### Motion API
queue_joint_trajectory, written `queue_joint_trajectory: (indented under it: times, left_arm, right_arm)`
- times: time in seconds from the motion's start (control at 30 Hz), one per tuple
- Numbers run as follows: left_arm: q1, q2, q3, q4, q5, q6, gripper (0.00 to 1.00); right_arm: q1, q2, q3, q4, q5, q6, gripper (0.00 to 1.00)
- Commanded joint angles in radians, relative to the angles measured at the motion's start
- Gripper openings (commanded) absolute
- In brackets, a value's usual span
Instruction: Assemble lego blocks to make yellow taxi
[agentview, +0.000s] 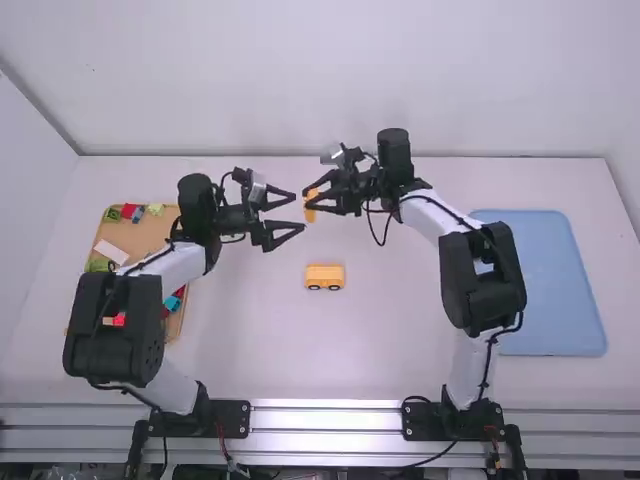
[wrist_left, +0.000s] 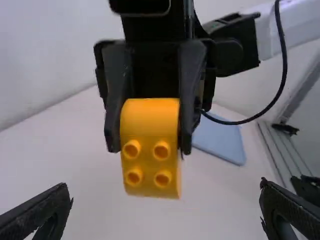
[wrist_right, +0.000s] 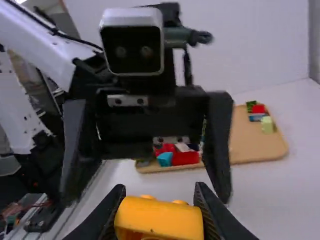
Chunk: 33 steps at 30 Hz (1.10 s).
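Gripped between the two fingers of the right gripper (agentview: 313, 196), low in the right wrist view, is a yellow-orange curved block (wrist_right: 159, 217). Its upper part sits between the fingers; its lower part juts past their tips, and four round studs face the left gripper (agentview: 300, 212). That one's fingers stand wide apart, at the lower left and lower right corners of the left wrist view, with the block ahead of them, apart from both.

In the high view the two grippers face each other above the middle of the frame. Below them, near the centre, a yellow wheeled base (agentview: 325, 272) rests on the white table (agentview: 300, 345). At the left of the frame lies a wooden tray (agentview: 148, 236) of red, green and blue blocks, partly behind the left arm; at the right, a blue tray (agentview: 550, 290).
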Motion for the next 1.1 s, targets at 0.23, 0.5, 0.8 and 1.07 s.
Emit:
queue_joint_trajectory:
  times: [0.23, 0.5, 0.8, 1.07]
  left_arm:
    - [-0.027, 0.033, 0.015, -0.021, -0.042, 0.011, 0.98]
    - [-0.026, 0.033, 0.014, 0.004, -0.031, 0.011, 0.79]
    - [-0.051, 0.033, 0.014, 0.017, -0.032, 0.021, 0.73]
    - [-0.055, 0.033, 0.014, 0.013, -0.047, 0.035, 0.61]
  right_arm:
    - [0.029, 0.009, 0.032, 0.002, -0.007, 0.005, 0.18]
    - [0.031, 0.009, 0.032, -0.002, 0.020, 0.004, 0.17]
    - [0.038, 0.009, 0.032, -0.001, 0.019, 0.004, 0.17]
    - [0.037, 0.009, 0.032, -0.004, 0.001, 0.003, 0.17]
